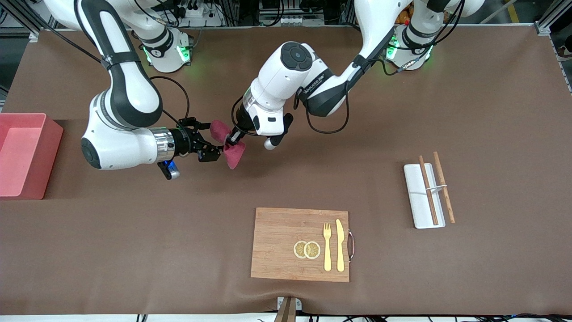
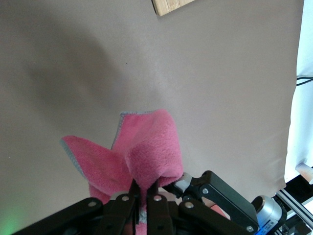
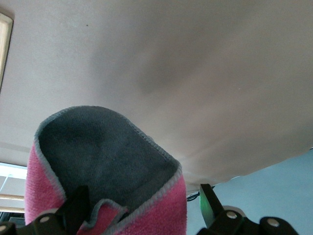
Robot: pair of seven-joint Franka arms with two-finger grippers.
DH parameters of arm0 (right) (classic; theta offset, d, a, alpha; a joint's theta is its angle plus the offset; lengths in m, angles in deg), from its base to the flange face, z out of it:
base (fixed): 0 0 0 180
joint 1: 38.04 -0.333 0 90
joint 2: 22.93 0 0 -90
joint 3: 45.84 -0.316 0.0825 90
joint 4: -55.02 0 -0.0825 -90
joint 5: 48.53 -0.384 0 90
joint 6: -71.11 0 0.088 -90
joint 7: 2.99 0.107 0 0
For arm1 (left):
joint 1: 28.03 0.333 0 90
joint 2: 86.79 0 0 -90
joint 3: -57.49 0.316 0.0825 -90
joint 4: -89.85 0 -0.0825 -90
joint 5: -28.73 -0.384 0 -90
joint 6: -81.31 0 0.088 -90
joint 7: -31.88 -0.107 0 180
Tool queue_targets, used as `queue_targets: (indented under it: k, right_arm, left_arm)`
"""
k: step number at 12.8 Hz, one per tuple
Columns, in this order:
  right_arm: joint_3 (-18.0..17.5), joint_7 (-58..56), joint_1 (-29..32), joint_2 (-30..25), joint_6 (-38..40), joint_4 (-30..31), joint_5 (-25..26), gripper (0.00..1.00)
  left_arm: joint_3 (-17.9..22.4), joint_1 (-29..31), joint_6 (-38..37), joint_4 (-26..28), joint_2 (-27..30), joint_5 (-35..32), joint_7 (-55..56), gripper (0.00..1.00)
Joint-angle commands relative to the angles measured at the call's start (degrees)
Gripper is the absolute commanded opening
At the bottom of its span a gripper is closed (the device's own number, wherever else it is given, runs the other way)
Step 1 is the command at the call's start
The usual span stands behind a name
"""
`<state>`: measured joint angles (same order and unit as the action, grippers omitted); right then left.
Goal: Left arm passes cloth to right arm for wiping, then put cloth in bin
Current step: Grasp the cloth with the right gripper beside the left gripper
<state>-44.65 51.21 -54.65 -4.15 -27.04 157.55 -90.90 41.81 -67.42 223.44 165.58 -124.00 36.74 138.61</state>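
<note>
The left gripper (image 1: pixel 231 139) is clenched on the cloth (image 1: pixel 229 144), holding it in the air over the bare brown worktop (image 1: pixel 134 232). The right gripper (image 1: pixel 209 141) is just beside it with its jaws spread wide around the cloth's edge, not clamped. The pink bin (image 1: pixel 24 154) sits at the right arm's end of the worktop, well apart from both grippers, with nothing in it. The white tray (image 1: pixel 422 197) carries 2 chopsticks (image 1: pixel 428 190). No writing can be read clearly.

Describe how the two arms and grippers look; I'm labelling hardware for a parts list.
Both arms are glossy white with black joint bands and trailing black cables. The left arm has an all-white wrist and small black left gripper. The right arm has a silver wrist cylinder before its black right gripper.
</note>
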Motion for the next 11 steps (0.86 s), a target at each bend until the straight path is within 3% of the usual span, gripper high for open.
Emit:
queue_targets:
  k: [1, 3, 4, 11]
  right_arm:
    - [-0.1, -2.9, -0.7, -0.7, 0.4, 0.4, 1.5, 0.65]
    - [-0.1, -4.6, -1.3, -0.7, 1.1, 0.5, 2.7, 0.04]
    - [-0.1, -4.7, -1.3, -0.6, 1.4, 0.4, 2.7, 0.00]
    - [-0.1, -5.8, -1.2, -0.6, 1.4, 0.3, 2.7, 0.00]
  left_arm:
    - [0.8, -0.9, 0.2, -0.9, -0.1, 0.5, 0.9, 0.00]
    - [0.8, -0.9, 0.2, -0.9, -0.1, 0.5, 0.9, 0.00]
    - [0.8, -0.9, 0.1, -0.9, -0.1, 0.5, 0.9, 0.00]
    - [0.8, -0.8, 0.1, -0.9, -0.1, 0.5, 0.9, 0.00]
